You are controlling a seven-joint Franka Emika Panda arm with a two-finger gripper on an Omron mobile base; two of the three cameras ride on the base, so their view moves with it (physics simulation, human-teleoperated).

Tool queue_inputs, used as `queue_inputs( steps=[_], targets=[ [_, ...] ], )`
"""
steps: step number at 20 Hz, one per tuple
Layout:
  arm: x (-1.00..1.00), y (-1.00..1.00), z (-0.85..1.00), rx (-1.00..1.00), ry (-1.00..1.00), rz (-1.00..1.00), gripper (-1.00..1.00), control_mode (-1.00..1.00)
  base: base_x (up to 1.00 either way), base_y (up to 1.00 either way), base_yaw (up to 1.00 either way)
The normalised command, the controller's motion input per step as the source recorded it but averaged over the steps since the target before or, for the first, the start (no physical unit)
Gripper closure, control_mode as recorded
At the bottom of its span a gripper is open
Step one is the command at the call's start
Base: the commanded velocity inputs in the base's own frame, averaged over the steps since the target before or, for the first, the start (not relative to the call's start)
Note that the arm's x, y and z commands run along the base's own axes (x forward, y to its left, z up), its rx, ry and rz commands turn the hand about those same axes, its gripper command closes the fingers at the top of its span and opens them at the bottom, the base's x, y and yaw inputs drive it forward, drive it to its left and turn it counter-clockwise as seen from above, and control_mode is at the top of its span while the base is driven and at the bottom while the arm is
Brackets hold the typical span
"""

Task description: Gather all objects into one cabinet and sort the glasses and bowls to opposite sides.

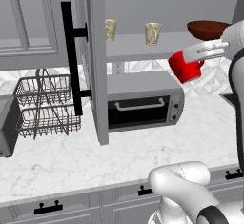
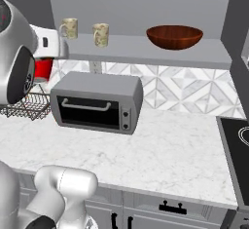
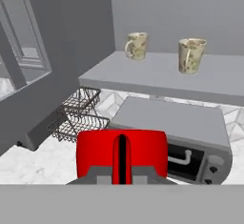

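Fingers [image 1: 202, 55] are pinching the red mug [image 1: 186, 66], held up in the air just below the shelf [image 1: 143, 49] of the open cabinet [image 1: 97, 75], above the toaster oven [image 1: 143, 101]. Both beige cups [image 1: 110, 29] [image 1: 153, 33] sit on that shelf, left of the brown bowl [image 1: 207, 28].

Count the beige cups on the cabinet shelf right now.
2. Both stand on the long grey shelf: the left beige cup near the shelf's left end, the right beige cup beside it, apart. The bowl sits further right.
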Motion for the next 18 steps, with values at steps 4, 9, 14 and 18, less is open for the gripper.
queue_inputs(
  steps=[4, 9, 14, 18],
  targets=[
    [0.17, 0.00, 0.02, 0.19, -0.38, 0.00, 1.00, -1.00, 0.00, 0.00, 0.00],
    [0.30, 0.00, 0.02, 0.21, -0.35, 0.00, 1.00, -1.00, 0.00, 0.00, 0.00],
    [0.71, 0.00, 0.00, 0.15, -0.25, 0.00, 1.00, -1.00, 0.00, 0.00, 0.00],
    [0.83, 0.02, 0.00, 0.06, -0.16, 0.00, 1.00, -1.00, 0.00, 0.00, 0.00]
  ],
)
